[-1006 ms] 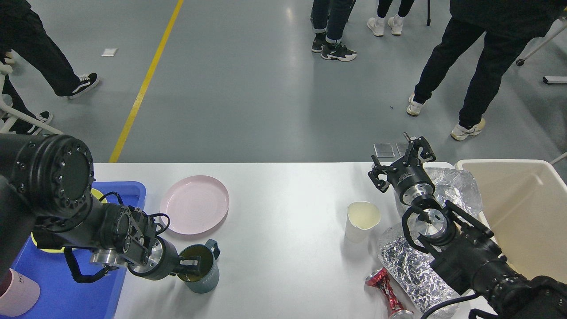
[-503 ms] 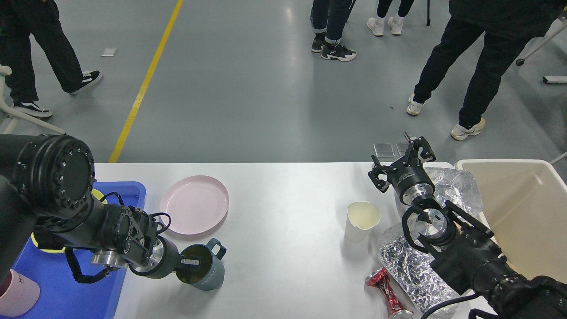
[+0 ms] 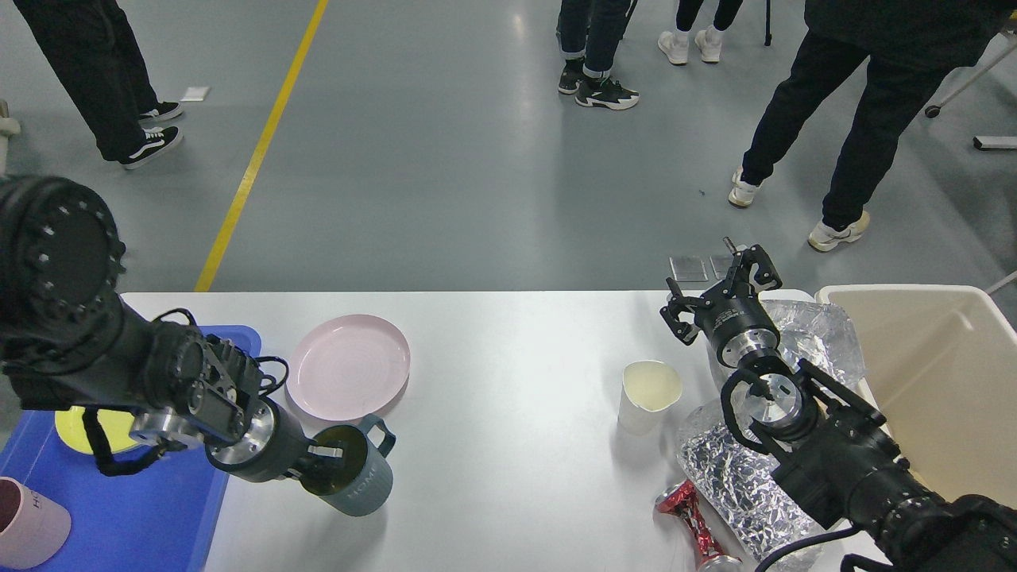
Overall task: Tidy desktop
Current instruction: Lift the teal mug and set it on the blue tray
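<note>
Stretching wide across the lower half of the view, the white desktop fills the space between the two arms. On its left part, the left gripper pinches the near rim of a grey-blue mug, one finger inside and one outside; the mug tilts a little. Just behind the mug lies a pink plate. Further left sits a blue tray holding a yellow dish and a pink cup. Toward the right stands a paper cup, beside crumpled foil and a crushed red can. Above the foil, the right gripper hovers with fingers spread, pinching nothing. A beige bin stands at the right edge.
</note>
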Tool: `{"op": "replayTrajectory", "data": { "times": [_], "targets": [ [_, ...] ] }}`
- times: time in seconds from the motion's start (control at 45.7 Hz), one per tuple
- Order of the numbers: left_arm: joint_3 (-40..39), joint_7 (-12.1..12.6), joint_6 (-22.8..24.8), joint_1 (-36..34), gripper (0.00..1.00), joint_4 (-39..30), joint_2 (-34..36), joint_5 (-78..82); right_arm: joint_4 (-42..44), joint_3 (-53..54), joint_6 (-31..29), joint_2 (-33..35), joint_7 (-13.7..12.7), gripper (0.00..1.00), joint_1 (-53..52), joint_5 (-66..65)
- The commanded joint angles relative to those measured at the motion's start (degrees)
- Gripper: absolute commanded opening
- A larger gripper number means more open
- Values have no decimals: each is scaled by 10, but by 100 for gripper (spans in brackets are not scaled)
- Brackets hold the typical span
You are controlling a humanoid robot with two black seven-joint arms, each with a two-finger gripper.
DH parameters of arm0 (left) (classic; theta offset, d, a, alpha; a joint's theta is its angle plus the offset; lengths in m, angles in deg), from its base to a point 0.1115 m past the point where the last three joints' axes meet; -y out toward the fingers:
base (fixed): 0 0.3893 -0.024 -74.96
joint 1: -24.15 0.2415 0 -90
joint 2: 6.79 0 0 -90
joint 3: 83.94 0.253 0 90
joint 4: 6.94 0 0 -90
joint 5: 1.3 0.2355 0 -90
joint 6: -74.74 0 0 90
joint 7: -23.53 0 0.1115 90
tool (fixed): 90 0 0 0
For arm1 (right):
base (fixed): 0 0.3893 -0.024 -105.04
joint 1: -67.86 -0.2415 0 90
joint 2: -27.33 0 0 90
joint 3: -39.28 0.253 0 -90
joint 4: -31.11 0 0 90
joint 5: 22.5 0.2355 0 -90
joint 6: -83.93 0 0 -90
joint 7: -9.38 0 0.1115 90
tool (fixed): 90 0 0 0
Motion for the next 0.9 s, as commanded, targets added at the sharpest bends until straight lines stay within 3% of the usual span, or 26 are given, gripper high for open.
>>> {"op": "replayTrajectory", "data": {
  "times": [0.0, 0.175, 0.262, 0.328, 0.459, 0.547, 0.591, 0.831, 0.875],
  "targets": [
    [19, -1, 149, -137, 0, -18, 75, 6, 0, 0, 0, 0, 0, 100, 0, 0],
    [57, -6, 419, -356, 0, -18, 152, 9, 0, 0, -1, 0, 0, 100, 0, 0],
    [84, -18, 419, -428, 0, -19, 167, 9, 0, 0, 0, 0, 0, 100, 0, 0],
    [102, -23, 419, -445, 0, -18, 167, 10, 0, 0, 0, 0, 0, 100, 0, 0],
    [122, -23, 419, -428, 0, -18, 167, 26, 0, 0, 0, 0, 0, 100, 0, 0],
    [125, -24, 419, -372, 0, -17, 170, 46, 0, 0, 0, 0, 0, 100, 0, 0],
    [126, -24, 391, -334, 1, -16, 172, 52, 0, 0, 0, 0, 0, 100, 0, 0],
    [127, -23, 107, -63, 1, -16, 165, 78, 0, 0, -1, 0, 0, 100, 0, 0],
    [128, -23, 73, -33, 1, -15, 163, 82, 0, 0, 0, 0, 0, 100, 0, 0]
  ]
}}
